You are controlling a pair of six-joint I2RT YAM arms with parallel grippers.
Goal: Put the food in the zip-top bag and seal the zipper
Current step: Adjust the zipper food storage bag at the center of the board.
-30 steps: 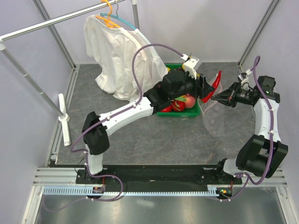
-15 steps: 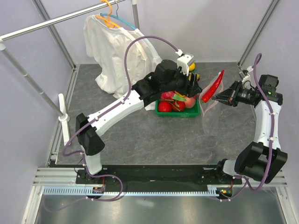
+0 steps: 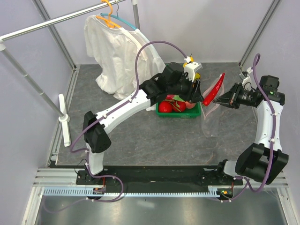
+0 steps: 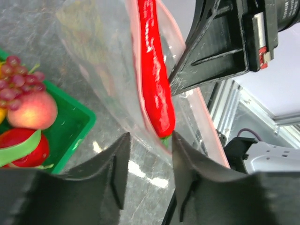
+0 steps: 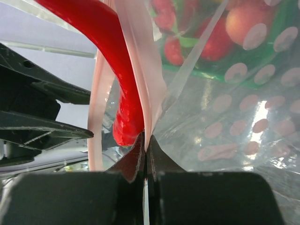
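Observation:
The long red pepper (image 3: pixel 213 89) stands slanted in the mouth of the clear zip-top bag (image 3: pixel 213 119). Its lower end is behind the plastic (image 4: pixel 157 84). My right gripper (image 5: pixel 146 145) is shut on the pale pink zipper (image 5: pixel 136 56) and holds the bag up by it. My left gripper (image 4: pixel 150 154) is open just below the pepper's green stem end, not touching it. The dragon fruit (image 4: pixel 23 147) lies in the green tray (image 3: pixel 180 113). A bit of yellow banana (image 3: pixel 198 74) shows behind my left wrist.
A peach (image 4: pixel 30 110) and dark grapes (image 4: pixel 14 72) share the tray with other round fruits. A white shirt (image 3: pixel 117 51) hangs from the rail at the back left. A white post (image 3: pixel 63 119) stands at the left wall.
My left arm drew back over the tray, then swung right again toward the pepper, and its jaws have narrowed somewhat. The pepper has stayed in the bag mouth. The right gripper has kept its hold.

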